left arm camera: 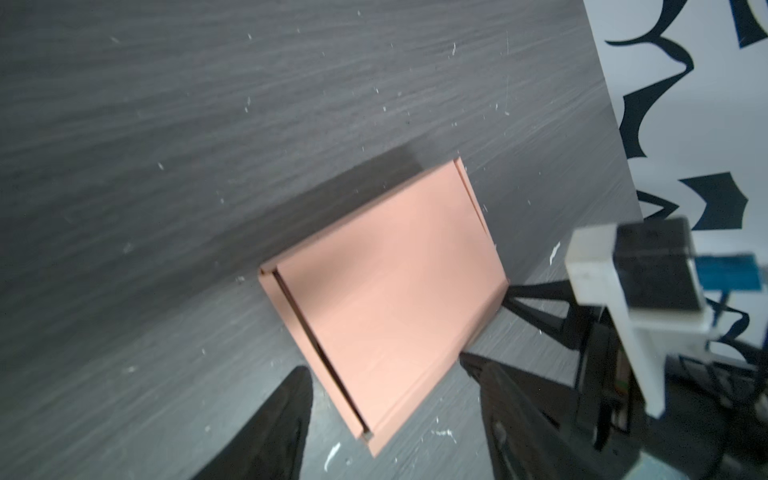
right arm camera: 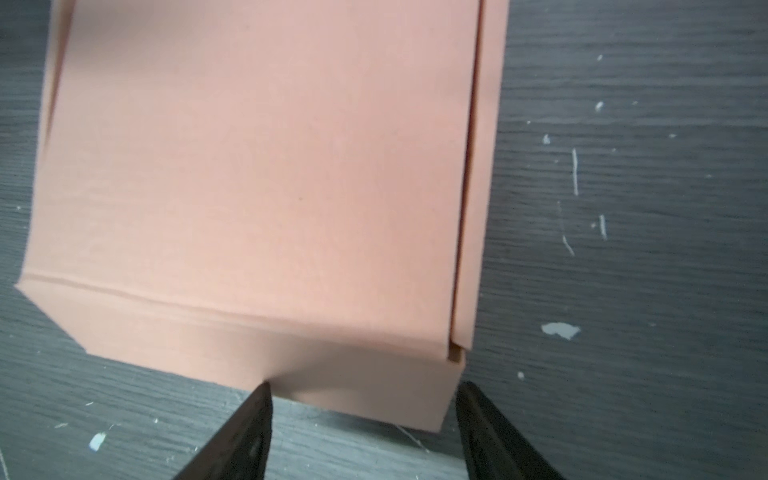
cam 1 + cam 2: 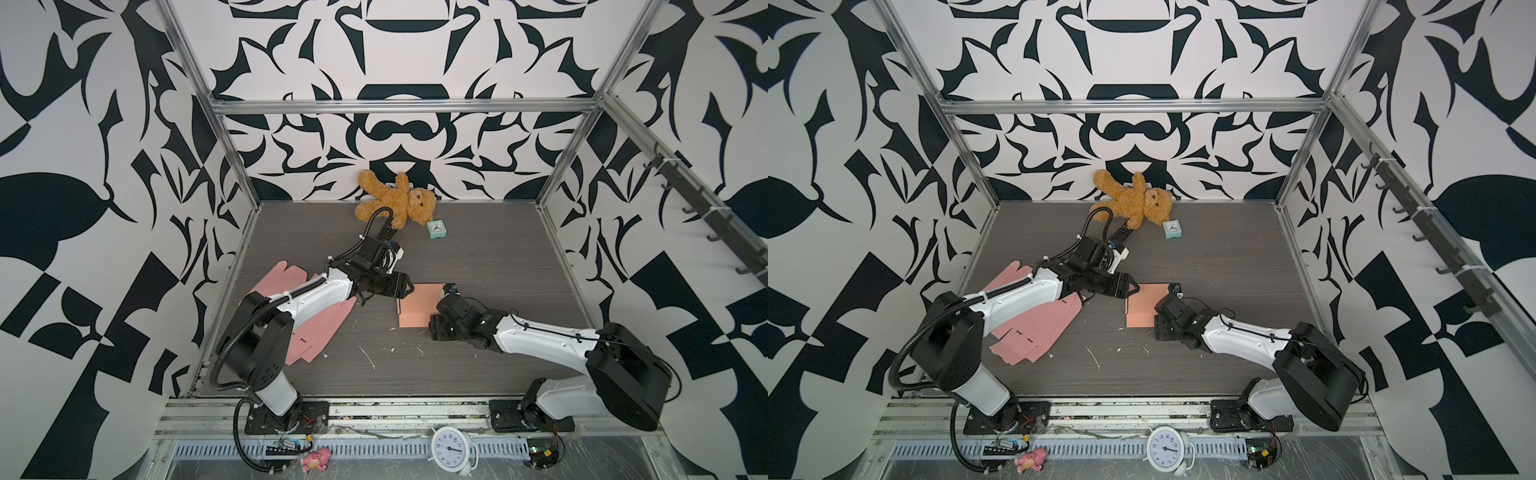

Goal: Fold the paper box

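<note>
Centrally, the pink box lay low with its lid down on the grey table, between both arms. The left tool hung wide open over one corner, gripping nothing. The right tool stood open at the opposite side wall, also empty. Flat pink sheets lay beneath the left arm.

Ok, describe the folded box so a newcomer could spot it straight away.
On the dark grey wood-grain table, look near the middle, where the left gripper and right gripper face each other. Between them lies the paper box, a closed salmon-pink block. Unlike the flat pink sheets piled under the left arm, it has folded-up sides and stands alone.
</note>
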Tool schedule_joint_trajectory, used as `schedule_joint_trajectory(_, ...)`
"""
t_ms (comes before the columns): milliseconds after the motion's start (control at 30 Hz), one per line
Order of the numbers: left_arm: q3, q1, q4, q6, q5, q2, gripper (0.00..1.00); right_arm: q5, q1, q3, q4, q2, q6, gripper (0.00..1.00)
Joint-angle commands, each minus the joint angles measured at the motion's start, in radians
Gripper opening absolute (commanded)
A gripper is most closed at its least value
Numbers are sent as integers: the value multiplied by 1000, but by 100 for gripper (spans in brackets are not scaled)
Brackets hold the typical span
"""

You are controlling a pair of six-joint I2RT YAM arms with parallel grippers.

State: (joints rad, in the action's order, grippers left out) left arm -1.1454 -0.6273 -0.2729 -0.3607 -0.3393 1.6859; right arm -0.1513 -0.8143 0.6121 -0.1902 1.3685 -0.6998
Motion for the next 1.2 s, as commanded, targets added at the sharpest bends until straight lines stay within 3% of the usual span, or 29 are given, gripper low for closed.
schedule_joint_trajectory(0,-91,28,-32,47,-71,93,68,-30,-4,6,6,-14,13,72)
schedule_joint_trajectory(333,-256,35,-73,88,-118,309,68,-33,8,18,-6,2,31,72)
schedule_joint_trajectory(1167,-171,37,-46,77,-172,291,62,-25,71,42,18,66,79,72)
